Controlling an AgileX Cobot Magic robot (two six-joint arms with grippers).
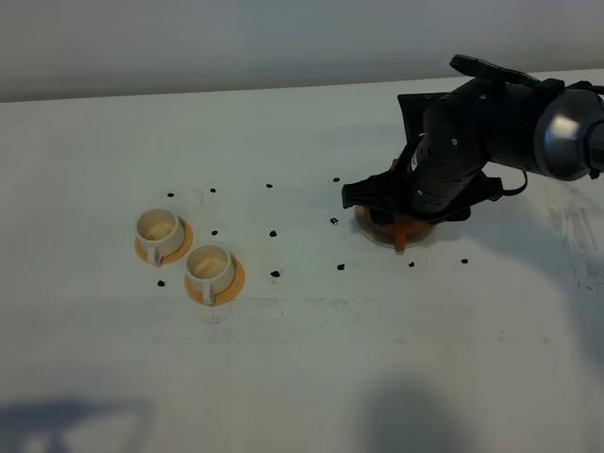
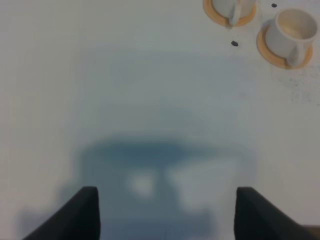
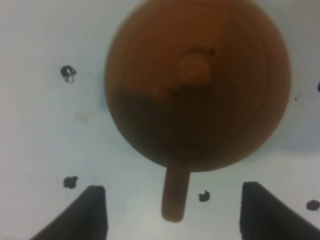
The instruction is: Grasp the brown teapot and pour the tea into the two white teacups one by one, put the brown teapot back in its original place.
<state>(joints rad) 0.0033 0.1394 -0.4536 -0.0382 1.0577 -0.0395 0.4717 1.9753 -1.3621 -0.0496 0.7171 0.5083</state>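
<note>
Wide-open right gripper (image 3: 172,202) hovers over brown teapot (image 3: 197,85), whose side handle lies between the jaws, apparently untouched.

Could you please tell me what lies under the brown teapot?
An orange coaster shows only its rim beneath the brown teapot; the pot covers the rest.

Bright, even light; blurred wrist views.

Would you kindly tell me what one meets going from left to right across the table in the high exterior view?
left teacup → second teacup → brown teapot, mostly hidden beneath the arm
</note>
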